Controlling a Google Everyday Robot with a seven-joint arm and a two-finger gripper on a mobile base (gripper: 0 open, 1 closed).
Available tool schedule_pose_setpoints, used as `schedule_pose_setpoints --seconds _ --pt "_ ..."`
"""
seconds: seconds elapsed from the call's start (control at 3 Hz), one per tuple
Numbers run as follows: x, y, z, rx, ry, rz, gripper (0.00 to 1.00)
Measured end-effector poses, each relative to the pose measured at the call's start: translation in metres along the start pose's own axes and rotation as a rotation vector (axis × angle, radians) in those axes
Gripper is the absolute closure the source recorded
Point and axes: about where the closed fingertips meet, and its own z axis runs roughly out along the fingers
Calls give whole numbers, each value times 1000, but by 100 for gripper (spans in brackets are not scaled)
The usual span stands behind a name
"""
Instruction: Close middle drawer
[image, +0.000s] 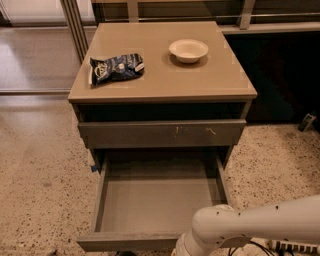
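The middle drawer (159, 205) stands pulled far out of the cabinet, wide and shallow with a flat grey, empty inside. Its plain front (127, 242) is near the bottom edge of the view. My white arm (250, 225) comes in from the lower right and bends down at the wrist (187, 246), just right of the drawer front's middle. The gripper is below the bottom edge of the view, hidden past the wrist, at about the drawer front.
Above the open drawer is a taller closed drawer front with pale scratch marks (160, 133). On the cabinet top (165, 82) lie a dark chip bag (116, 68) and a white bowl (188, 50). Speckled floor (40, 175) lies on both sides; cables (290, 246) at lower right.
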Motion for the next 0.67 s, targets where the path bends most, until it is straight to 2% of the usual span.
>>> schedule_pose_setpoints --seconds 0.33,0.67 --pt "-3 -5 4 15 -86 6 100" --pt "-7 -15 7 35 -260 33 100"
